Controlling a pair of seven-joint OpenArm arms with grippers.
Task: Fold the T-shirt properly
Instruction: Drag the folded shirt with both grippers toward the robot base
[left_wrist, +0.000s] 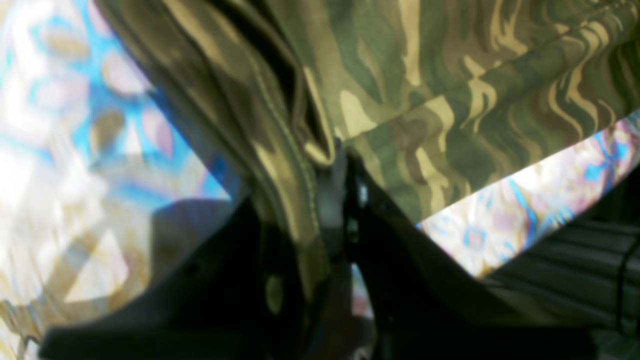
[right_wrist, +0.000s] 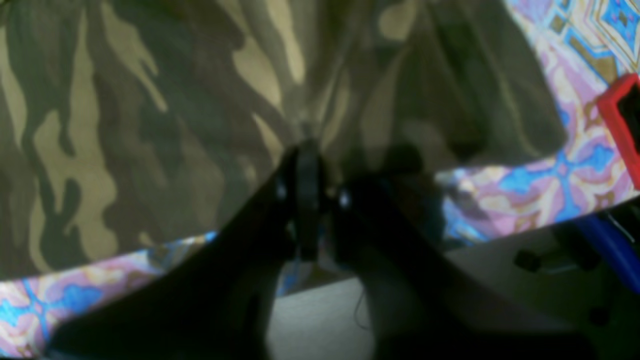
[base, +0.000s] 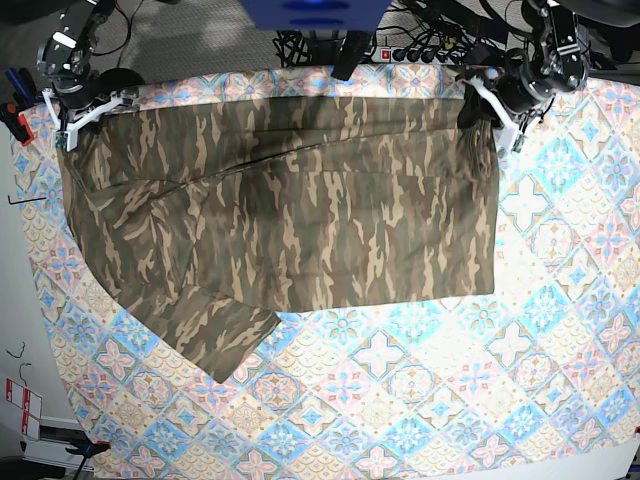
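While the T-shirt (base: 290, 215) lies spread on the bench (base: 480, 380) (camouflage side up), the left gripper (left_wrist: 340, 150) is clenched on its hem corner, and the right gripper (right_wrist: 312, 150) pinches its shoulder edge.

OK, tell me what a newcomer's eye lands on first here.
The camouflage T-shirt dominates, spread wide across the upper half of the blue-and-pink tablecloth, one sleeve hanging toward the lower left. At its two top corners, the right gripper and left gripper each pinch the cloth, the fingers shut on its edge.
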